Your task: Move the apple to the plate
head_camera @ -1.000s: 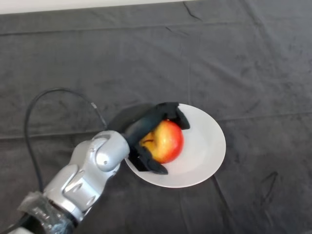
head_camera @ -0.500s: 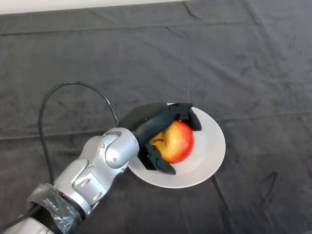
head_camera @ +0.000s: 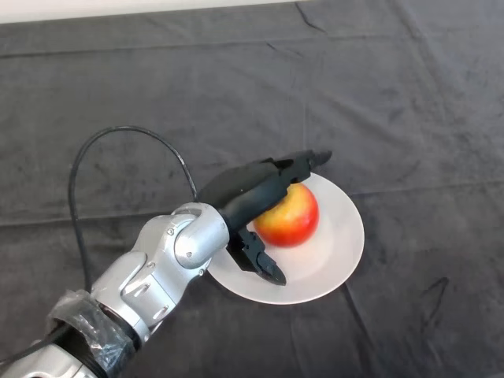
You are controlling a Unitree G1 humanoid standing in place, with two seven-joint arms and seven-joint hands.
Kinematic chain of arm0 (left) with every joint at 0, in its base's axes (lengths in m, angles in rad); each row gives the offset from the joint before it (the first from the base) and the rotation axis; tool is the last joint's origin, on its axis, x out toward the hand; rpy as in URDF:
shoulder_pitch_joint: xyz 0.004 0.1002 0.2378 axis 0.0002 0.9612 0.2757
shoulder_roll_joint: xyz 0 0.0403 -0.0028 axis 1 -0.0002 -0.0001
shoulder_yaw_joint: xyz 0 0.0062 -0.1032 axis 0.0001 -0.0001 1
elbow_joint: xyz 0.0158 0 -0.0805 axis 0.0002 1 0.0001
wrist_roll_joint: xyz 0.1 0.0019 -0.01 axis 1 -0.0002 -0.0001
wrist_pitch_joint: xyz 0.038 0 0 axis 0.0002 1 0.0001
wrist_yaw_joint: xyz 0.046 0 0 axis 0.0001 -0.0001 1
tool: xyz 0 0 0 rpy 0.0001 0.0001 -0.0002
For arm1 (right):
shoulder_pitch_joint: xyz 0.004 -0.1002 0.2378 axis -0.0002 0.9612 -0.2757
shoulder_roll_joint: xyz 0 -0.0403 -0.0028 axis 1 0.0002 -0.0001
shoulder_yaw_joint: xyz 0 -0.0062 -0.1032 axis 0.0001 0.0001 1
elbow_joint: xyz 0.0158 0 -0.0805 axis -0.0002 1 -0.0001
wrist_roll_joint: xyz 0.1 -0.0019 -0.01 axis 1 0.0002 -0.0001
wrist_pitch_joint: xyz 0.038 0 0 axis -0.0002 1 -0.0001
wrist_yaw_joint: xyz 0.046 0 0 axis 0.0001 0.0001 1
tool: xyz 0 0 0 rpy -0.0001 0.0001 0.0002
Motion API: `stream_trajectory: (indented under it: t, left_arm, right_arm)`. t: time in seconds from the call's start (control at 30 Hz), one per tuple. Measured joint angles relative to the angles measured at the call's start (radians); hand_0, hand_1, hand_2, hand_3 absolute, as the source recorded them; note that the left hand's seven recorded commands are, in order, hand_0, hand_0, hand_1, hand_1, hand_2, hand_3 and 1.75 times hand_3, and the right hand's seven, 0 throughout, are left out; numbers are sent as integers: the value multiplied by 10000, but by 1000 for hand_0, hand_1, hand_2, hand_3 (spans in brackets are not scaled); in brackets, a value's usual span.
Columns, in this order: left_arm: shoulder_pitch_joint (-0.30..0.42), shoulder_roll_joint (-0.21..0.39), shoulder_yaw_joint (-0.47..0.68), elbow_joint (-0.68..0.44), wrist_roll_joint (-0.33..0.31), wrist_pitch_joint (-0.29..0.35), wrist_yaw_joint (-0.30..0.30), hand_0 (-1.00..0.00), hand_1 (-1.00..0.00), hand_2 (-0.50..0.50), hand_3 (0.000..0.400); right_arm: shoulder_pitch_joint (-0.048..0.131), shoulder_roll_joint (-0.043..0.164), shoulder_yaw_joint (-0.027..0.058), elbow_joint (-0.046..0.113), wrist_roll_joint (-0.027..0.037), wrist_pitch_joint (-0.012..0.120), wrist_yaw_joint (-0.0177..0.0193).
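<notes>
A dark-clothed table [head_camera: 409,94] carries 1 white plate [head_camera: 342,236].

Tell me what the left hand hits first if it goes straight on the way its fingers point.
Probably nothing: the left hand points up-right, over the apple and plate, toward bare cloth. Depth is unclear.

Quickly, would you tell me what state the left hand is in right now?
Left hand: open, fingers straightened above the apple, thumb spread below it; the apple sits on the plate, not gripped.

left hand [head_camera: 250,193] fingers straightened, thumb spread
</notes>
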Motion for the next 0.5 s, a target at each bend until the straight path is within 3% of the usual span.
stream_trajectory:
  t: [0.17, 0.5]
  left_arm:
    - [1, 237, 172, -37, -140, -72, -83, 0, 0, 0, 0]
    - [4, 1021, 1784, -59, -954, -387, -136, 0, 0, 0, 0]
  right_arm:
    - [-1, 0, 1, 0, 0, -2, 0]
    - [-3, -2, 1, 1, -4, -5, 0]
